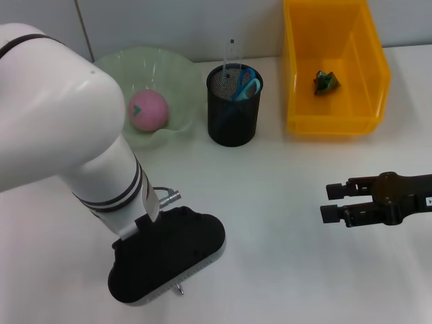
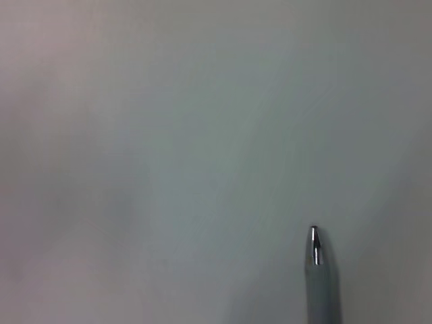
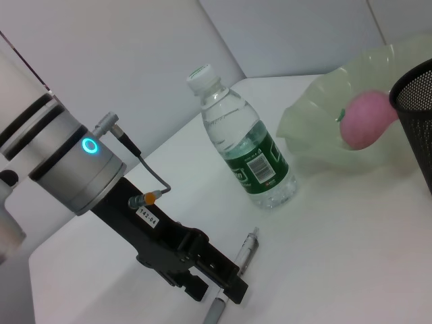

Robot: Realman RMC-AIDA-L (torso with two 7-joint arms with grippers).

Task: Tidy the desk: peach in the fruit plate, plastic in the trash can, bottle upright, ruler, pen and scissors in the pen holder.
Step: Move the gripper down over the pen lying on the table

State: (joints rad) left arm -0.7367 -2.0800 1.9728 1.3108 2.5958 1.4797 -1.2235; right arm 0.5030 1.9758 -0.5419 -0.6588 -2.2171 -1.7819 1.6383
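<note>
I see my left tool low in the frame, open at the pen, while my right tool hangs released at right.

A white desk fills most of the head view, its top smooth, matt and plain, with soft grey shadows lying on it here and there. Its far edge meets a pale grey wall that runs across the top of that view. A thin dark vertical seam divides the wall into panels near the left side. In the right wrist view the same wall rises behind the desk, again crossed by slim straight joints. In the left wrist view the desk's bare pale surface takes up nearly the whole view.
</note>
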